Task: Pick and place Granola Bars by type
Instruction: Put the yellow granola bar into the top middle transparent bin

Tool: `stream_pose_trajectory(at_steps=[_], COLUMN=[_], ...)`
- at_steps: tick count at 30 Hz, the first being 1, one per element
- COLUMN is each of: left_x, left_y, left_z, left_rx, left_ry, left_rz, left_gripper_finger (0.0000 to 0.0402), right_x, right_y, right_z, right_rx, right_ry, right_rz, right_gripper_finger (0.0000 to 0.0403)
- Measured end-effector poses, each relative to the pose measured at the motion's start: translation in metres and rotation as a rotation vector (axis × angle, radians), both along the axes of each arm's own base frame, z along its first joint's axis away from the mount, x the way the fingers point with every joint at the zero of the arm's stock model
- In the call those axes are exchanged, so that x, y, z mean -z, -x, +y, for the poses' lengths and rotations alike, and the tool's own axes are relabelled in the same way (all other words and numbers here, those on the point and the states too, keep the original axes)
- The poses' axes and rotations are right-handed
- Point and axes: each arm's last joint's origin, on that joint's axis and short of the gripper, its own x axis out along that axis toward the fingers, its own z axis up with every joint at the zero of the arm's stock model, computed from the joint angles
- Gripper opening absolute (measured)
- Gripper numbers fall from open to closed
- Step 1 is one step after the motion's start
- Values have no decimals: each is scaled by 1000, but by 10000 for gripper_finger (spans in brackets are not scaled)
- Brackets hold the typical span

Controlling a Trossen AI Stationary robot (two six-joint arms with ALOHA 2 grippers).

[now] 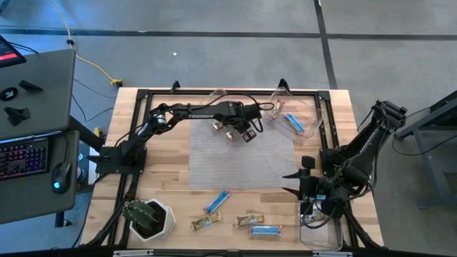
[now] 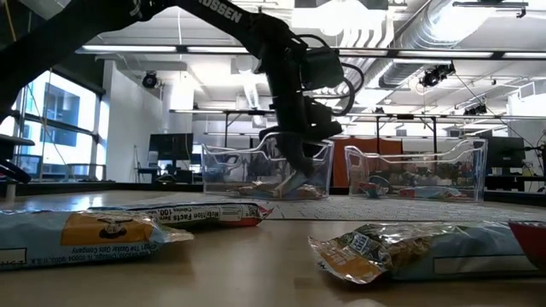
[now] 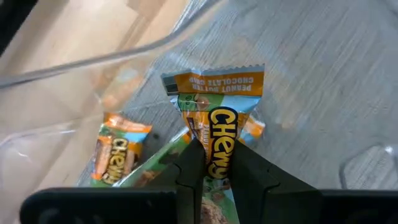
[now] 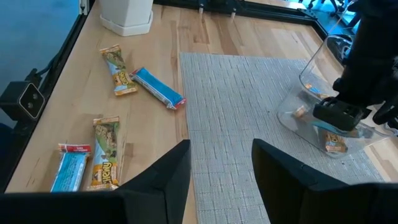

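Note:
My left gripper (image 1: 241,133) (image 3: 217,152) reaches down into the left clear bin (image 1: 223,107) (image 2: 223,170) at the table's far side, shut on a tan Chewy bar (image 3: 214,99). Another tan bar (image 3: 115,152) lies on that bin's floor. The right clear bin (image 1: 308,118) holds a blue bar and a tan bar. Two blue bars (image 1: 216,202) (image 1: 265,230) and two tan bars (image 1: 207,222) (image 1: 248,220) lie flat on the wood near the table's near edge. My right gripper (image 1: 298,182) (image 4: 221,168) waits open at the mat's right near corner, touching nothing. My left gripper pinches the tan Chewy bar between its two fingers, at the bar's middle (image 3: 219,140). The fingers come from above, pointing down, and lie along the bar. The bar's free end (image 3: 214,81) sticks out beyond the fingertips inside the bin; whether it touches the bin's floor I cannot tell.
A grey mat (image 1: 243,160) covers the table's middle. A white pot with a green plant (image 1: 150,218) stands at the near left corner. A third clear bin (image 1: 318,234) sits under my right arm at the near right corner. A black frame (image 1: 214,93) runs around the table.

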Motion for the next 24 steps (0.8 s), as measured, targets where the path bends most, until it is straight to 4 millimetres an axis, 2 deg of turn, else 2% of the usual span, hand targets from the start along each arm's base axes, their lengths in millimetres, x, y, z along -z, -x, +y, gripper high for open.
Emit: stream_pose_trajectory(at_steps=[8,15,17,20,24], left_x=[0,0,0,-10,-45], left_y=[0,1,2,7,21], left_z=[-1,-1,-3,-6,-10], left_rx=[-15,-20,-1,40,42], left_ry=[60,62,109,235,361], left_rz=[-15,-8,-7,-27,-86], left_gripper_finger=[59,115,130,139,134], right_x=[0,0,0,0,0], right_y=[0,0,0,0,0], right_z=[0,0,0,0,0], right_rx=[-1,-1,-1,-3,-13], right_ry=[2,2,2,5,20], right_rz=[0,0,0,0,0], right_gripper_finger=[154,154,154,154,154])
